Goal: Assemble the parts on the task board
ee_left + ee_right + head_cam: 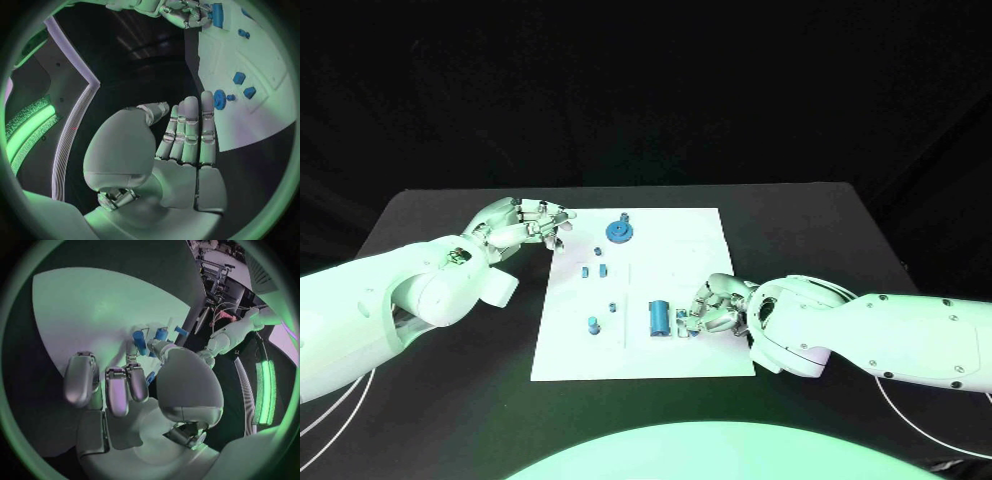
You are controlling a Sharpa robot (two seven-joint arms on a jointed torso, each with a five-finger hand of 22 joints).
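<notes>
The white task board [697, 245] lies mid-table. On it are a blue gear [620, 233], a larger blue cylinder [658, 315] and several small blue parts [596, 270]. My right hand [714, 305] hovers over the board's near right side, just beside the cylinder. Its fingers are curled, and a small blue part [150, 377] shows near thumb and finger. My left hand [524, 222] hovers at the board's far left corner. Its fingers [190, 127] are straight and hold nothing. The gear [219, 99] lies just to the right of them.
Black table [444, 220] surrounds the board on all sides. Bare board surface [632, 365] lies near me. My right hand [181, 12] and the cylinder [217, 15] also appear in the left wrist view.
</notes>
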